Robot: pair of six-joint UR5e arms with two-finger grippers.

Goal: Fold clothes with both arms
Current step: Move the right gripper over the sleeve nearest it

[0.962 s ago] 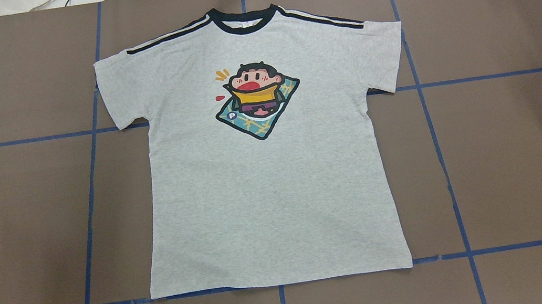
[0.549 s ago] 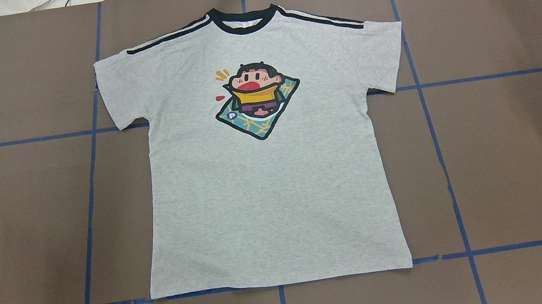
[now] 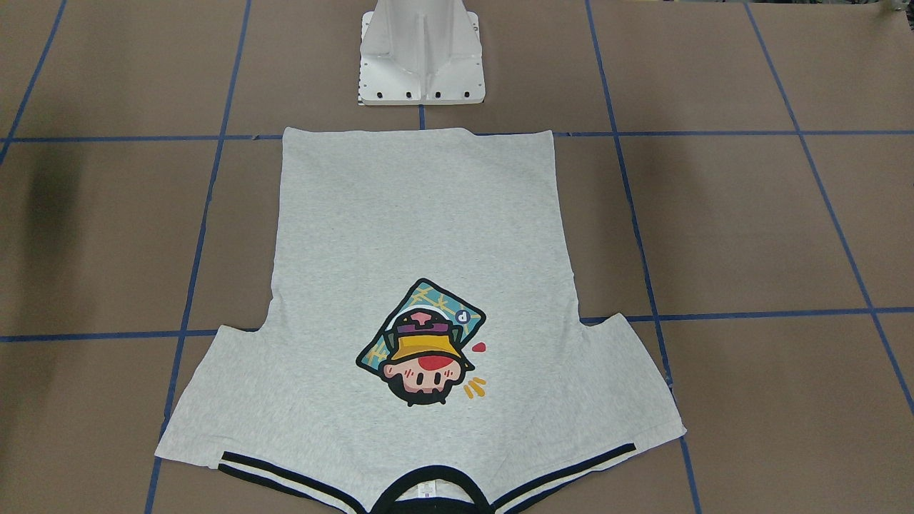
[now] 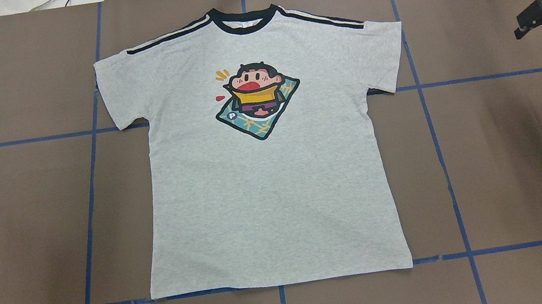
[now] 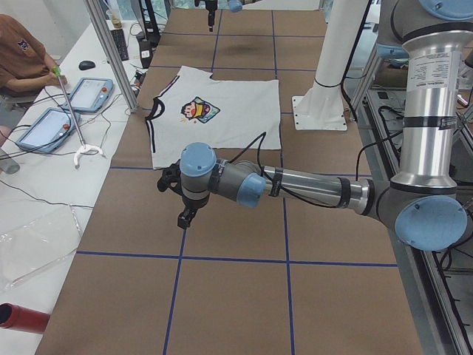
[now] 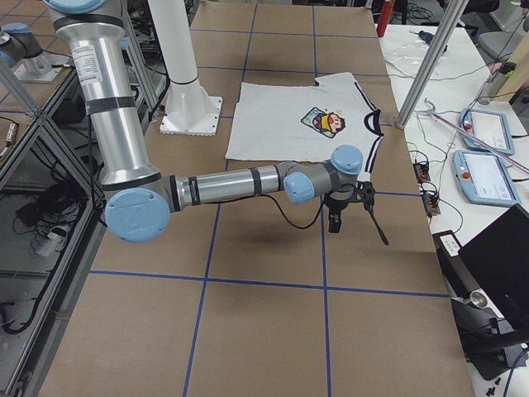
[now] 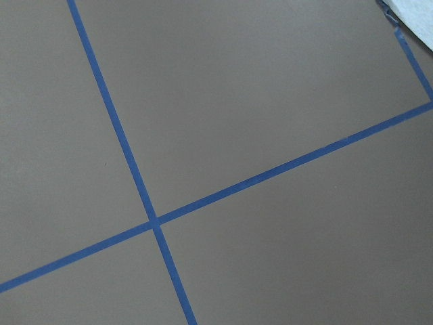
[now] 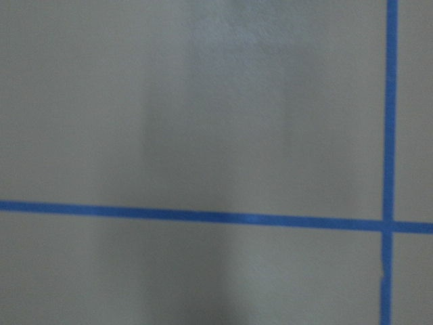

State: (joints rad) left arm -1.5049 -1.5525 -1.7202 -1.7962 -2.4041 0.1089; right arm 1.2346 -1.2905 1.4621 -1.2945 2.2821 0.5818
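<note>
The light grey T-shirt point(image 4: 267, 200) lies flat and face up on the brown table, collar away from the robot, with the cartoon print point(image 4: 257, 100) on its chest. It also shows in the front view point(image 3: 421, 228) and both side views point(image 5: 229, 118) point(image 6: 281, 124). My right gripper point(image 4: 538, 32) hangs over bare table right of the right sleeve, its two fingers apart and empty. My left gripper point(image 5: 179, 203) hovers over bare table left of the shirt. It shows only in the left side view, so I cannot tell whether it is open or shut.
The white pedestal base point(image 3: 421, 64) stands at the shirt's hem. Blue tape lines point(image 4: 442, 160) grid the table. Beyond the far edge are aluminium posts point(image 6: 421, 74), control tablets point(image 6: 483, 128), a person point(image 5: 22, 55) and cables.
My right gripper has come into the overhead view at the right edge. The shirt has not moved.
</note>
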